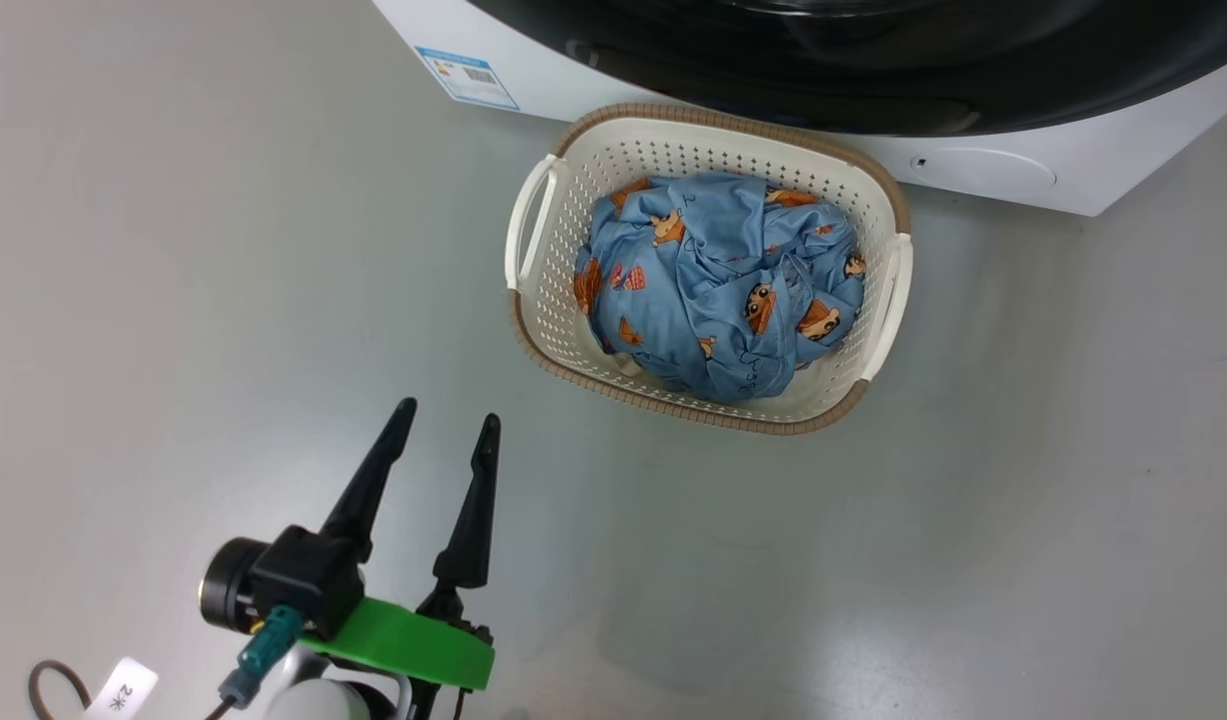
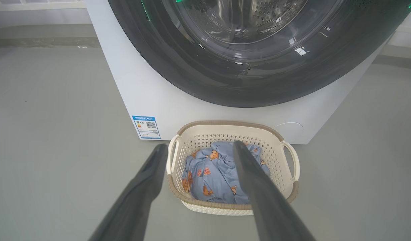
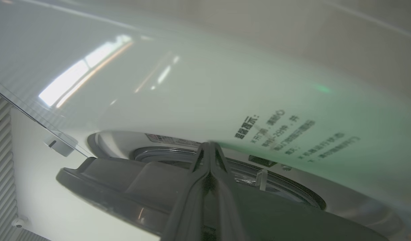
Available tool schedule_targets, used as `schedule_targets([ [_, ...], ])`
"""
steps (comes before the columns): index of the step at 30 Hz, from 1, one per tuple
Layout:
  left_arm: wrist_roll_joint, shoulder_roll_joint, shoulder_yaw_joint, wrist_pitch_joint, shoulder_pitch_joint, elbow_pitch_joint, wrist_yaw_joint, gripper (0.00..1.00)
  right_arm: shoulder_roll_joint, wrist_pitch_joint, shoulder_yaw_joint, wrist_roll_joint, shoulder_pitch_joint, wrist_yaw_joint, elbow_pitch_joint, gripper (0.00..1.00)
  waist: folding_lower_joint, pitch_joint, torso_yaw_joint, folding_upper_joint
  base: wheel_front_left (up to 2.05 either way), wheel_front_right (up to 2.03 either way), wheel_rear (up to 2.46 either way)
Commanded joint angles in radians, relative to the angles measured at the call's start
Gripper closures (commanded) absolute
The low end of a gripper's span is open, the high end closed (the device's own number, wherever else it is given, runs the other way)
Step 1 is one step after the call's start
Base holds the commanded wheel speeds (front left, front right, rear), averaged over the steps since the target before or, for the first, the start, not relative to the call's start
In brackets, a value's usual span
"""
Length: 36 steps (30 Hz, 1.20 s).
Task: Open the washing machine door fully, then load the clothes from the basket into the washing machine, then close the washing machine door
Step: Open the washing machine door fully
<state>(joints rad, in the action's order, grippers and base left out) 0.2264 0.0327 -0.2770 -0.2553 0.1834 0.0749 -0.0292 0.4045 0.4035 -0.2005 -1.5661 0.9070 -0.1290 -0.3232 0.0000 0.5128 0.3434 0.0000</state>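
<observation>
Clothes (image 1: 718,290): lt-blue fabric w/ orange-brown bear print. Basket (image 1: 673,155): cream-white, perforated w/ small holes; rim (image 1: 733,122) brown, woven-look. Washing machine (image 1: 973,165): white body, blue-edged sticker (image 1: 468,77). Washing machine door (image 1: 873,70): glossy black. Floor (image 1: 173,250): plain grey. Left gripper (image 1: 449,413): black fingers (image 1: 373,475), green bracket (image 1: 413,640).

Door (image 2: 192,78) looks glossy, clothes (image 1: 713,290) soft, basket (image 1: 563,300) probably plastic.

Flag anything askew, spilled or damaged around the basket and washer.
Nothing stands out. The basket sits upright on the floor before the washer, clothes bunched inside, none over the rim. No spill or damage shows.
</observation>
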Motion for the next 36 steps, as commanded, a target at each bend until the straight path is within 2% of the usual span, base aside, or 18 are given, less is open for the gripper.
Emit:
schedule_targets([
  [1,0.010,0.018,0.027,-0.006,-0.006,-0.026,0.013,0.00,0.007,0.009,0.019,0.007,0.019,-0.002,0.027,1.00,0.0000,0.003,0.001,0.0000,0.00,0.00,0.00],
  [36,0.014,0.018,0.009,-0.006,-0.003,-0.017,0.022,0.00,0.036,0.120,0.062,-0.021,0.080,-0.002,-0.014,1.00,0.0000,0.017,-0.002,0.0000,0.00,0.00,0.00],
])
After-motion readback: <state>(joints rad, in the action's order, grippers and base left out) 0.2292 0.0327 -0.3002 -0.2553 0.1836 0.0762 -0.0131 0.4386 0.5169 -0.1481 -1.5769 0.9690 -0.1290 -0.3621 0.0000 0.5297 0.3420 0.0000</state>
